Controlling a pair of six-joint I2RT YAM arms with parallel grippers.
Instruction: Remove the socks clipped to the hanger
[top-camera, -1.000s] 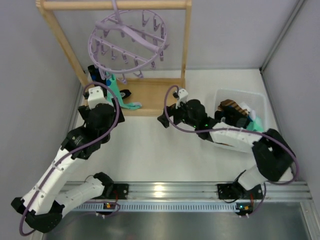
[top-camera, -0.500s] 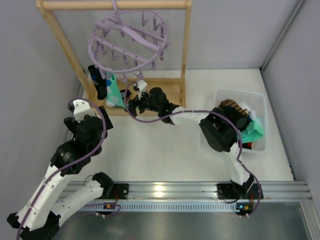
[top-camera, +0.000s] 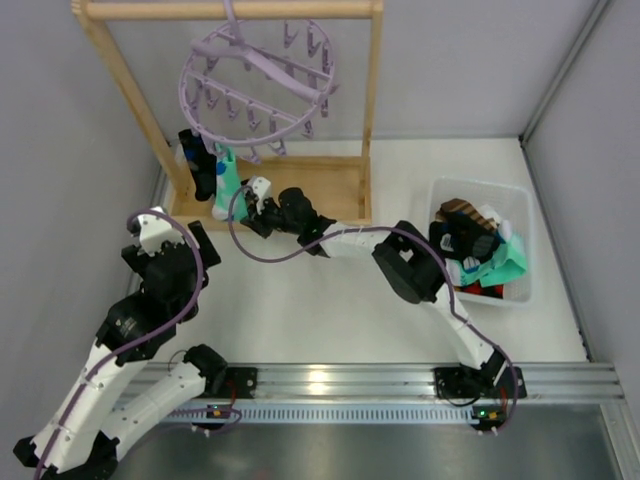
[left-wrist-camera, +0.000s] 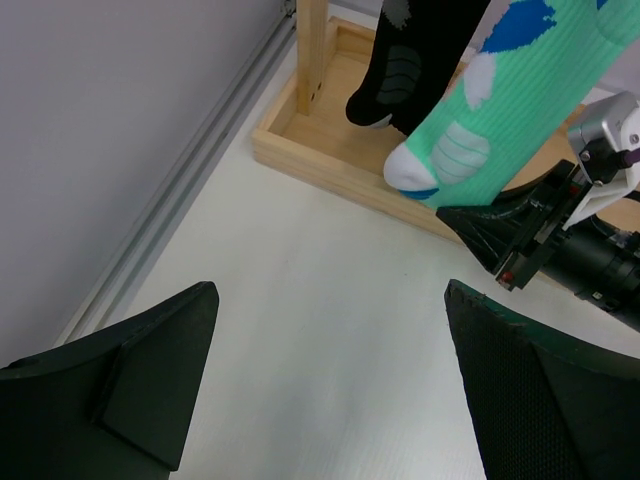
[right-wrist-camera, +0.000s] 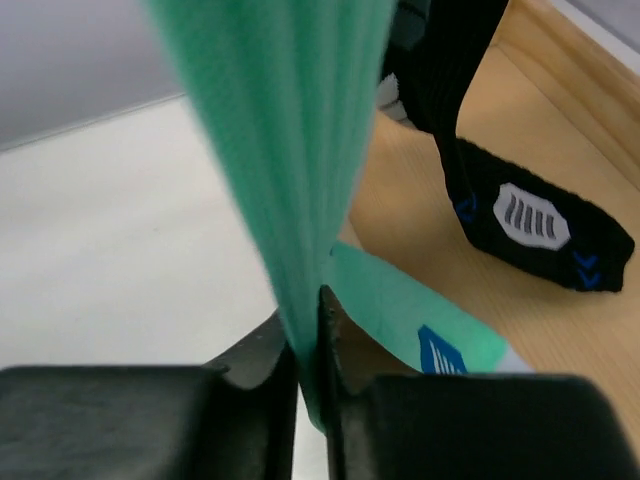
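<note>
R gripper (right-wrist-camera: 308, 345) is clamped on the teal sock (right-wrist-camera: 290, 150). The fabric is squeezed flat btwn its two black fingers at bottom centre of the right wrist view, partway up the leg, w/ the foot trailing down to the wooden rack base (right-wrist-camera: 560, 110). In the top view the sock hangs in the upper left, its top end at the lower-left rim of the lilac hanger (top-camera: 255, 85); the peg holding it is too small to make out. A black sock (top-camera: 198, 160) hangs just beside it. L gripper (left-wrist-camera: 328, 330) is spread wide w/ nothing in it, high over the table and short of both socks. The clear bin (top-camera: 520, 200) at right already has several socks. Looks like the grasp on the teal sock is made but the pull isn't yet. Next move prob needs a firm tug down and away so the cuff slips the peg. The hanger hangs by its hook only, so it may swing or drag along. Then over to the bin, black sock after.
</note>
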